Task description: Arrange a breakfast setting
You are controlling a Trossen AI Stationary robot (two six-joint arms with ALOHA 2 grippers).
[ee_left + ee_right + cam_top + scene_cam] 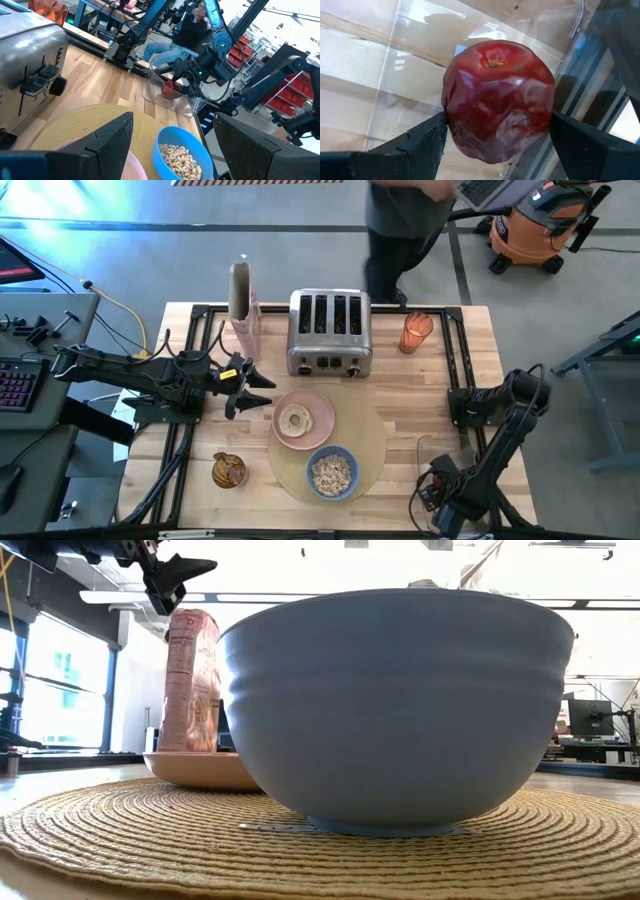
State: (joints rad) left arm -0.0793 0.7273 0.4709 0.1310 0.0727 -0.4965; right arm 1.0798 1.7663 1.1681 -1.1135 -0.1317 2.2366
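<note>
Pale wood planks make up your table (pixel 420 395), with a person standing at its far edge. Your right gripper (pixel 497 132) sits low at the table's right near corner, inside a clear plastic bin (pixel 172 95), and the red fruit (pixel 497 100) lies squarely between its two fingers. The fingertips stand wide, one at each flank of the fruit; you cannot tell whether they press on it. The fruit's stem dimple faces the wrist camera.

Your left gripper (pixel 243 385) hovers partly open and empty above the table's left side, just beside the pink plate (pixel 320 412). That plate carries the bagel half (pixel 296 420), cut face up. Next to it on the round tan placemat (pixel 370 442) the blue bowl (pixel 332 473) holds cereal (pixel 179 159). Behind the mat stand the toaster (pixel 330 332), a cereal box (pixel 243 308) and an orange cup (pixel 416 332).
</note>
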